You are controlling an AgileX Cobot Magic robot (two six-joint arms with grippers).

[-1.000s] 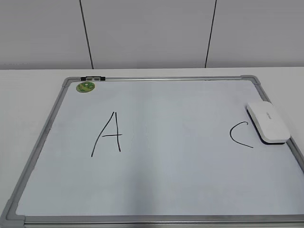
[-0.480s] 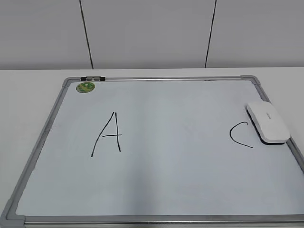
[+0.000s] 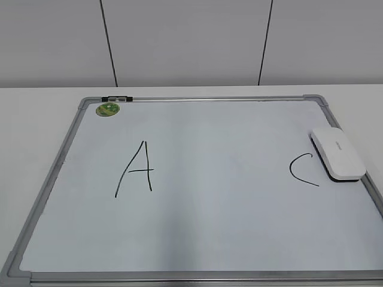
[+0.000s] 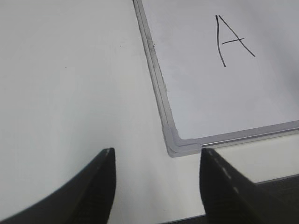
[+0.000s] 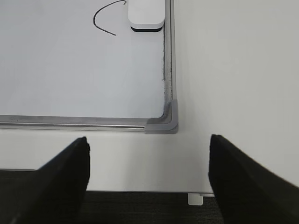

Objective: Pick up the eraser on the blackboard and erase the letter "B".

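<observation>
Nothing moved | eraser (image 3: 337,153) on blackboard (image 3: 209,251) – beside "C" (image 3: 302,170) | both fingers spread, empty

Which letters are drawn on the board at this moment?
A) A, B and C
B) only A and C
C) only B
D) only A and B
B: the exterior view shows the blackboard carrying a black "A" on its left part and a black "C" on its right part, just left of the eraser; the area between the two letters is bare, with no "B" visible.
</observation>
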